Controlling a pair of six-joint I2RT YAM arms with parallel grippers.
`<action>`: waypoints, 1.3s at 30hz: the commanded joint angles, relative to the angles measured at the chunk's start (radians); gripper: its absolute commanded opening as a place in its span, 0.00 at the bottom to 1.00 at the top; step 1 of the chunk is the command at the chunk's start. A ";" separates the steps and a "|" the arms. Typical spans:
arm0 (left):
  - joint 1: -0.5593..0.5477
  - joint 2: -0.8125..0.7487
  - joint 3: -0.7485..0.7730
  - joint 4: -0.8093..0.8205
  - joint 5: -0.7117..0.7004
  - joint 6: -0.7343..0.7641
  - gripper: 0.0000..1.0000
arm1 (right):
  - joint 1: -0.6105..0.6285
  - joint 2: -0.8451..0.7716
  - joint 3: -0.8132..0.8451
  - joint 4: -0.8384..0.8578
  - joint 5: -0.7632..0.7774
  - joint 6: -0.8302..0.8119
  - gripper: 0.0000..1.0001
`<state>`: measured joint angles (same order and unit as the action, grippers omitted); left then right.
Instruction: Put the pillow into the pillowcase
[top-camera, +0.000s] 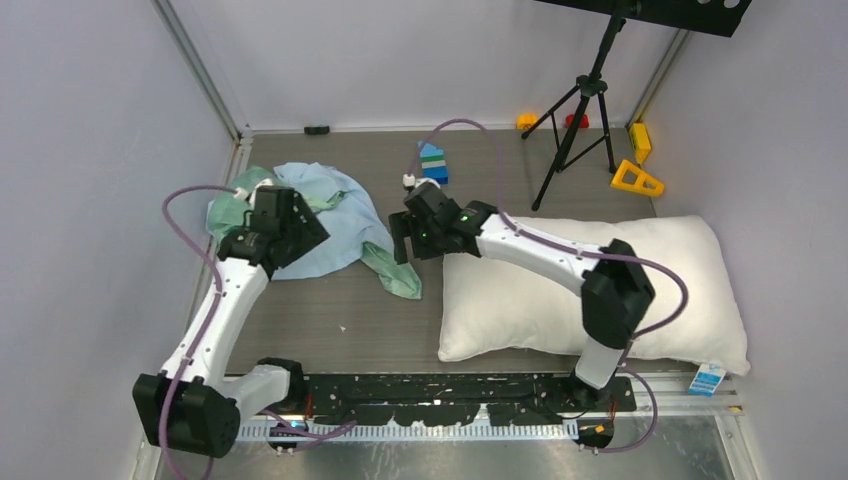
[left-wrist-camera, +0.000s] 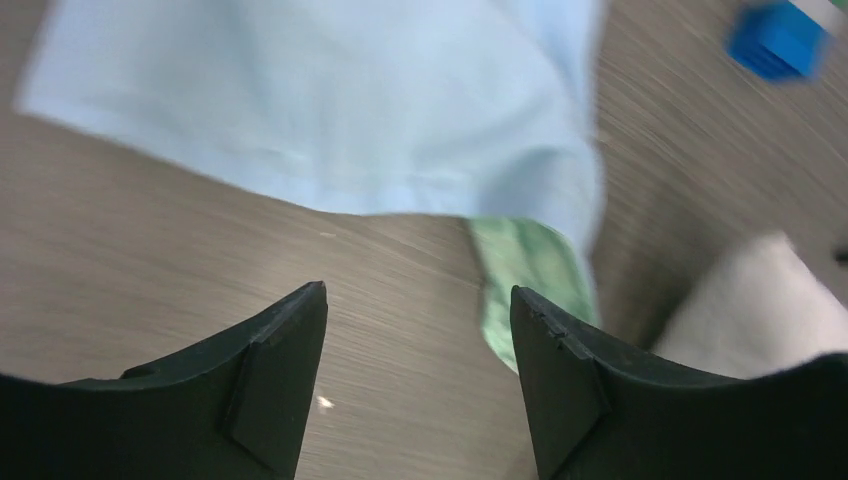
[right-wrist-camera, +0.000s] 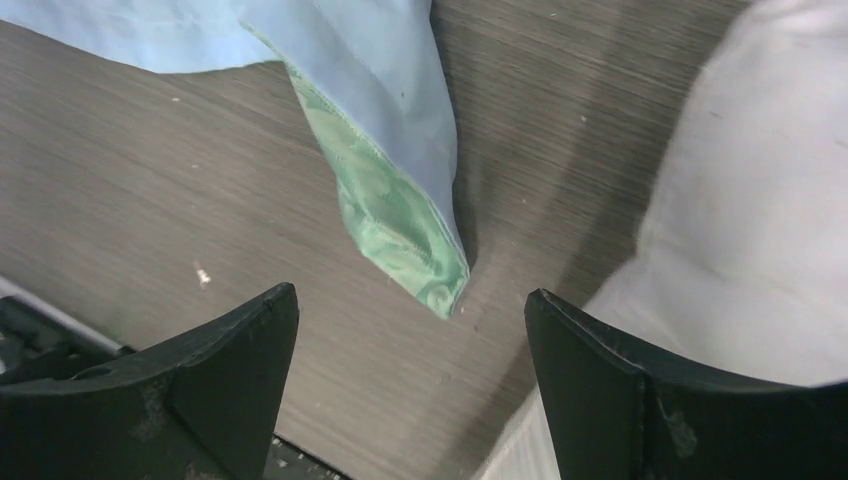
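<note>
While overhead hid jaws, wrist views showed left tool (left-wrist-camera: 418, 300), right tool (right-wrist-camera: 410, 295) spread wide, empty. Pillowcase (top-camera: 335, 215) lay crumpled left on counter (top-camera: 330, 320); pillow (top-camera: 530, 300) right, near its green corner, not touching.

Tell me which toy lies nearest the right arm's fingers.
The blue-green block stack, just behind the right fingers; the yellow toys sit farther right by the tripod.

We log a grey wood-grain table (top-camera: 330, 310). Far left lies the pillowcase (top-camera: 335, 215), crumpled, light blue with mint-green folds. To the right lies the pillow (top-camera: 690, 270), flat, near the case's green corner but apart from it. Along the far edge we see blue-green toy blocks (top-camera: 433, 162), a black tripod (top-camera: 575, 120) and a yellow wedge (top-camera: 636, 179).
</note>
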<state>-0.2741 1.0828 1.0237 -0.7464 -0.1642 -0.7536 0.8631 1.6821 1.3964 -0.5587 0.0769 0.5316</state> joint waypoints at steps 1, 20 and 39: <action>0.253 0.023 -0.095 -0.029 0.006 0.014 0.70 | 0.038 0.123 0.106 0.021 0.079 -0.074 0.86; 0.583 0.575 -0.036 0.239 -0.044 0.029 0.83 | 0.056 0.276 0.067 0.159 0.166 -0.126 0.80; 0.561 0.336 0.172 0.031 -0.031 0.092 0.00 | 0.053 0.393 0.274 0.047 0.324 -0.158 0.05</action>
<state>0.2943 1.6238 1.0946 -0.6456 -0.2302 -0.6872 0.9173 2.1124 1.5616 -0.4416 0.2478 0.3691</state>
